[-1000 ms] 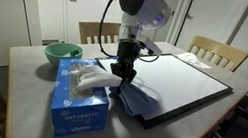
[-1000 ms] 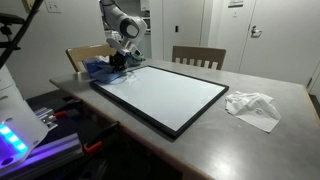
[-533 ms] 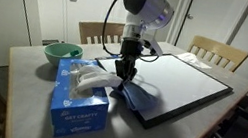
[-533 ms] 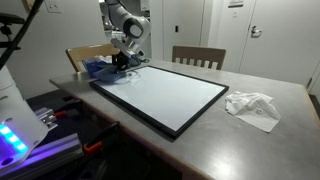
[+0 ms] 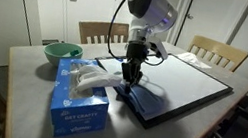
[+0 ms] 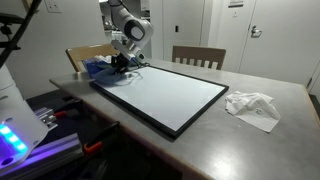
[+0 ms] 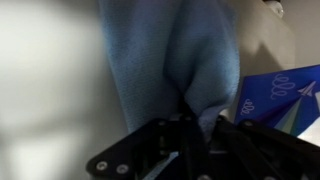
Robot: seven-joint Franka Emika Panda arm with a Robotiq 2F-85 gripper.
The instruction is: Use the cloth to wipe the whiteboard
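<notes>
- Fingers [image 5: 128,79] clenched on a raised fold of the cloth [image 5: 141,99]. The wrist view backs this: blue fabric is bunched into the shut tips and the rest spreads away beneath
- Cloth sits on the near-left corner of the whiteboard [image 5: 191,82]. Most of it lies flat on the white surface and one edge seems to lap the black frame
- Grip is taken at a slant, gripper tilted over the rag. Likely reason: pinching a fold lets the loose part trail flat, so it can be pressed down and dragged
- Whiteboard lies flat on the bench [image 5: 29,89], so the wipe should be a level sweep. All the white area to the right and far side is uncovered, so the wiping looks barely begun
- Tissue box [image 5: 79,110] stands just left of the cloth, at the near side. It holds white tissue [image 5: 87,76] pulled up through the top slot. That is not the wiping material, and it is close enough that a leftward stroke could nudge it
- Green bowl [image 5: 63,54] at far left, well apart from the board. Cannot tell whether it holds anything
- Crumpled white paper [image 6: 252,106] lies on the bench just beside the board's other end, in an exterior view
</notes>
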